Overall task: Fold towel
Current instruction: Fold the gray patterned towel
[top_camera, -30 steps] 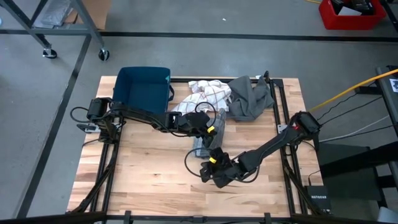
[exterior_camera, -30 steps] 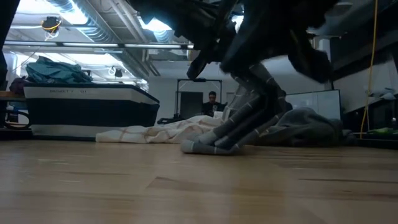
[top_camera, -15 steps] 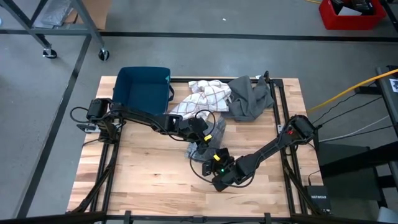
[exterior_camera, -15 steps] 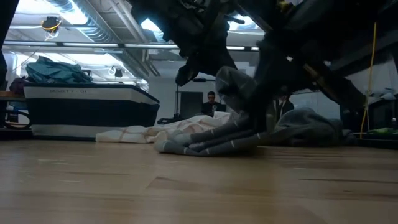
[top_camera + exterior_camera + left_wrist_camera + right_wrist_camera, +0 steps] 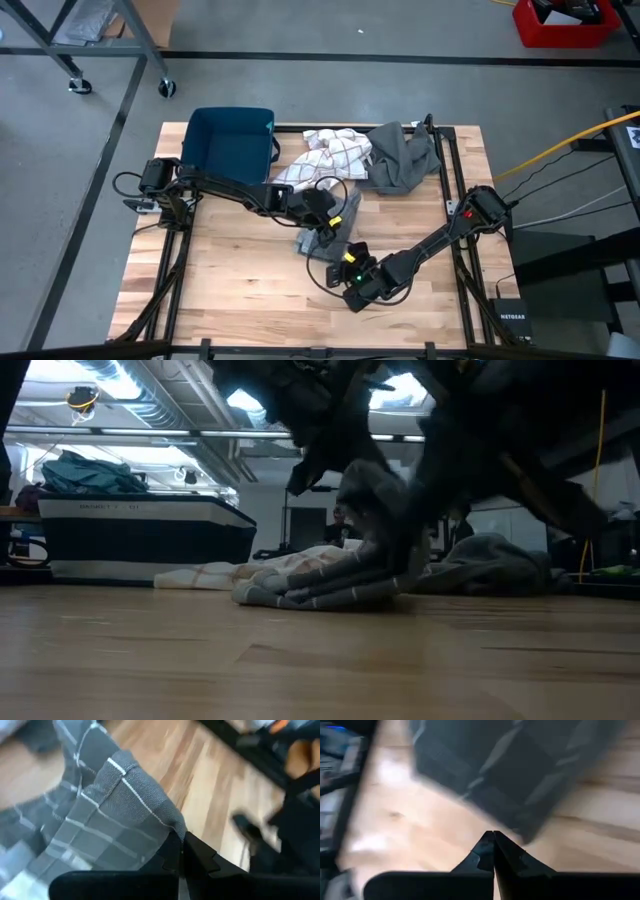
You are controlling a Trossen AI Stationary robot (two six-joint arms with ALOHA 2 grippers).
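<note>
A grey towel with thin white checks (image 5: pixel 318 236) lies bunched on the wooden table near its middle. In the low view its lower folds (image 5: pixel 310 588) rest on the table while one part is raised (image 5: pixel 372 488). My left gripper (image 5: pixel 326 217) is over the towel and is shut on it. My right gripper (image 5: pixel 346 266) is just on the near side of the towel, low over the table, and is shut. In the right wrist view the towel (image 5: pixel 520 770) lies beyond its fingertips (image 5: pixel 493 836), with bare wood between. My left gripper pinches a hemmed edge of the towel (image 5: pixel 170 822) between its two fingers, close to a corner. The fingers come from above, slanting down. The held part is raised off the table; the rest of the cloth drapes slack below it onto the folds on the table.
A blue bin (image 5: pixel 233 146) stands at the far left of the table. A white checked cloth (image 5: pixel 335 150) and a plain grey cloth (image 5: pixel 402 157) lie heaped at the far edge. Bare wood is free on the near left (image 5: pixel 220 270). A person sits in the room behind (image 5: pixel 342 520).
My left gripper has moved toward the near edge and slightly left, still shut on the towel's edge. The towel has been drawn with it: the raised part has come over the lying folds, and the heap has slid toward the table's near left.
</note>
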